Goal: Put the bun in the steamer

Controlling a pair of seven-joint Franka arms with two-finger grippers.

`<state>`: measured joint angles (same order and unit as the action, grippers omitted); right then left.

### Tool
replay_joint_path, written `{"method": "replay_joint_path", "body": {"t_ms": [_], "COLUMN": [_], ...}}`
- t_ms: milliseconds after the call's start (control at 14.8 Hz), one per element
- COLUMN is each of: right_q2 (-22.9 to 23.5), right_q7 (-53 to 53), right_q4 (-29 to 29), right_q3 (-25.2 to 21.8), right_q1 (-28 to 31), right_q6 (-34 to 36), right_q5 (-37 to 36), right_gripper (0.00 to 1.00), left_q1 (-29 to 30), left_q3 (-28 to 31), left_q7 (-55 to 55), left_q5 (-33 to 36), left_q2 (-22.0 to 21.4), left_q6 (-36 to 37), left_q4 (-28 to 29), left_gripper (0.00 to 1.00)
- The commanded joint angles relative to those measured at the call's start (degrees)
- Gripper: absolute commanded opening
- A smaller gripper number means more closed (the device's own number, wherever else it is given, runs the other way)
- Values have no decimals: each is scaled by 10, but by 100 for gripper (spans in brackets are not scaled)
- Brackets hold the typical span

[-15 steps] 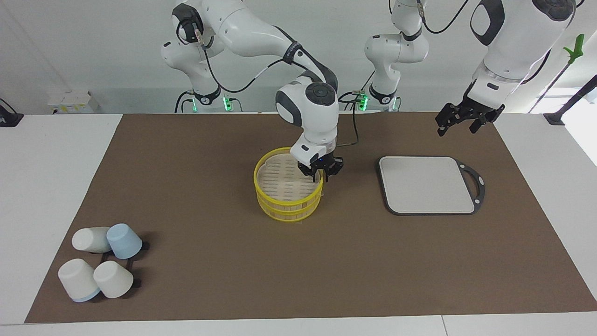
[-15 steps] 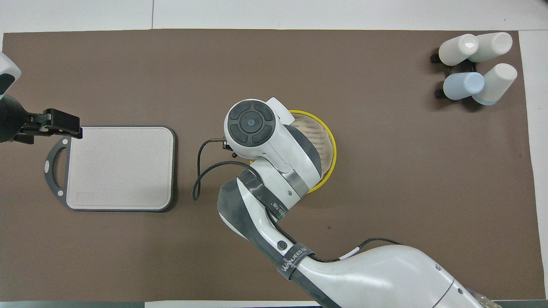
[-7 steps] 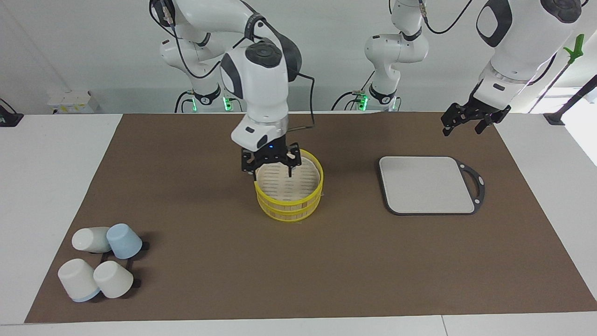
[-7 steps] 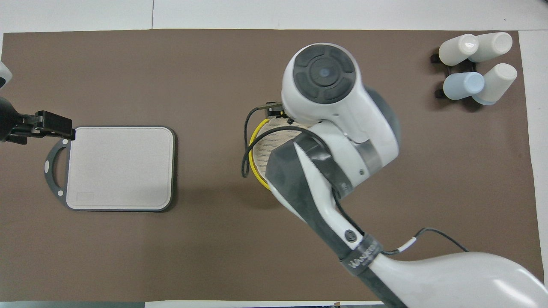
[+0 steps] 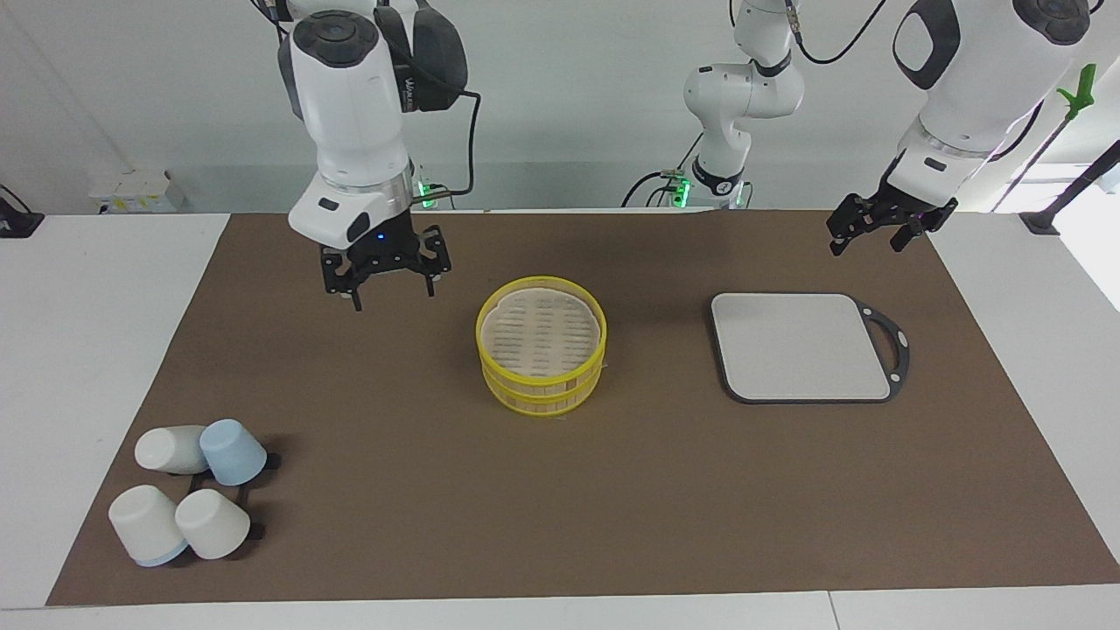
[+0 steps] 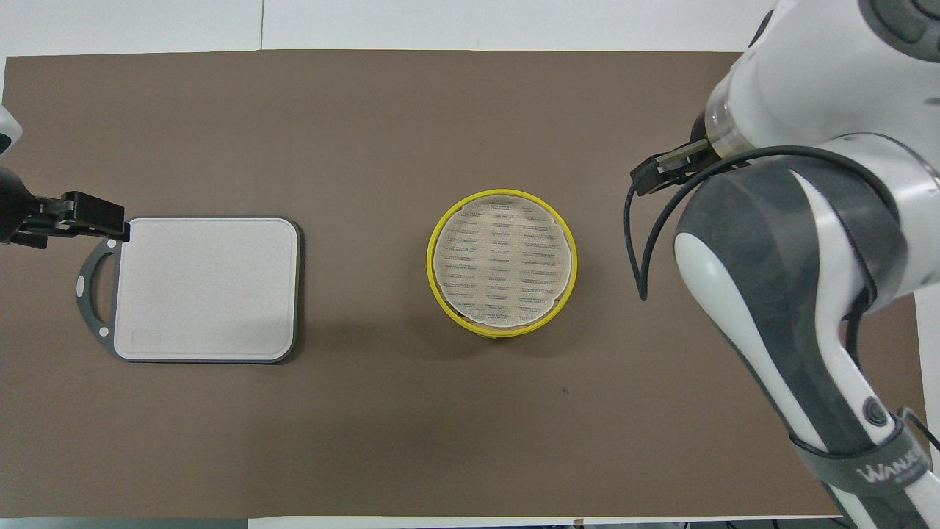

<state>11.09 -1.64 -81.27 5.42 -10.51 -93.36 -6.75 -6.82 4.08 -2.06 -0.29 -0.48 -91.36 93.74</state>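
Observation:
The steamer [image 5: 542, 343] stands mid-table on the brown mat, its yellow rim around a pale slatted top; it also shows in the overhead view [image 6: 502, 261]. No bun shows in either view. My right gripper [image 5: 392, 296] is open and empty, up in the air over the bare mat beside the steamer, toward the right arm's end. In the overhead view the right arm [image 6: 793, 242] partly covers it. My left gripper [image 5: 866, 242] is open and empty, waiting over the mat's edge by the board's handle; it also shows in the overhead view [image 6: 92, 219].
A grey square board [image 5: 801, 346] with a dark handle lies toward the left arm's end, also in the overhead view [image 6: 205, 286]. Several upturned white and pale blue cups [image 5: 188, 490] sit at the right arm's end, farther from the robots.
My right gripper has left the steamer's rim, opened, risen and swung toward the right arm's end. The steamer stays in place. The left gripper has barely moved.

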Motion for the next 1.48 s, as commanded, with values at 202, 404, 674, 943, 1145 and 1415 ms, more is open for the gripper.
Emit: {"method": "replay_joint_path", "body": {"t_ms": [202,404,674,943,1145,1415], "right_q2": [-94,-86,-70,-71,-74,-77], "right_q7": [-20,-20,-20,-20,-20,-20], "right_q4": [-143,-124,-90,-96,-99,-101], "right_q3": [6,6,3,3,3,3], "right_q1": [82,102,103,111,111,111], "right_q6": [-43,-47,-21,-20,-17,12], "right_q5": [53,57,57,57,56,56], "right_gripper": [100,100,100,100,100,100], "left_q1": [0,1,-4,-6,-5,-5], "left_q3": [1,1,0,0,0,0], "left_q7": [10,10,8,9,9,9], "left_q5": [-9,-9,-9,-9,-9,-9], "left_q2": [-9,-9,-8,-8,-8,-8], "left_q6": [-7,-9,-14,-17,-17,-16], "left_q4": [13,14,13,13,13,13], "left_gripper": [100,100,100,100,100,100]}}
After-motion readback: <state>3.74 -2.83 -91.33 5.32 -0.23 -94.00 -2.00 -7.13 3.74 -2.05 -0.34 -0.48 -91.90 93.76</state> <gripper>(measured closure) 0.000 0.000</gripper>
